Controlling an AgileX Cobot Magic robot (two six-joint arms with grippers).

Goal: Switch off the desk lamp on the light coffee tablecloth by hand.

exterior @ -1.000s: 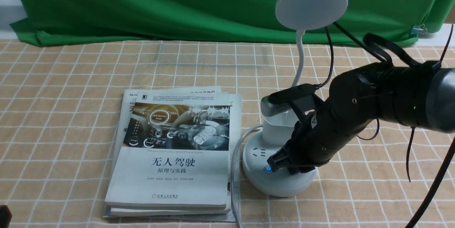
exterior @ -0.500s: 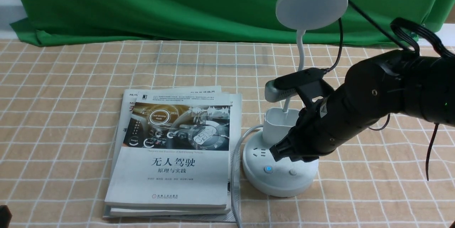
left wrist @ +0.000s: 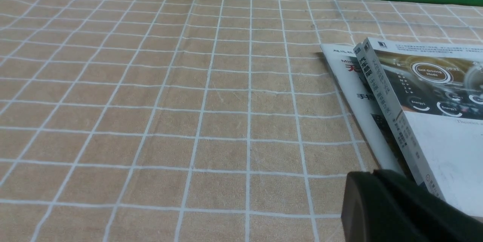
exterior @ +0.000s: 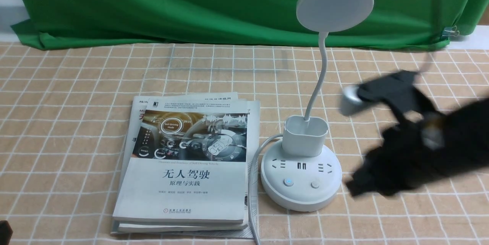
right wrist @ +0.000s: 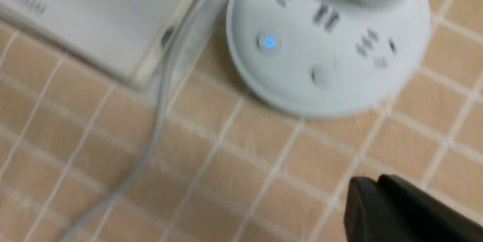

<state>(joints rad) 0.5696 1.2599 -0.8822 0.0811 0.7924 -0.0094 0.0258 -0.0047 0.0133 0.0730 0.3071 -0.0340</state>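
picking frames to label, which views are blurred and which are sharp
Front view: the right gripper is smeared by motion blur, while the desk lamp and books are sharp. Left wrist view: crisp, tablecloth grid lines clear. Right wrist view: whole frame soft, though the blue-lit button reads.

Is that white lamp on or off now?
Cannot tell for certain. The round head of the desk lamp looks dull and casts no glow on the tablecloth, yet one button on its base shines blue.
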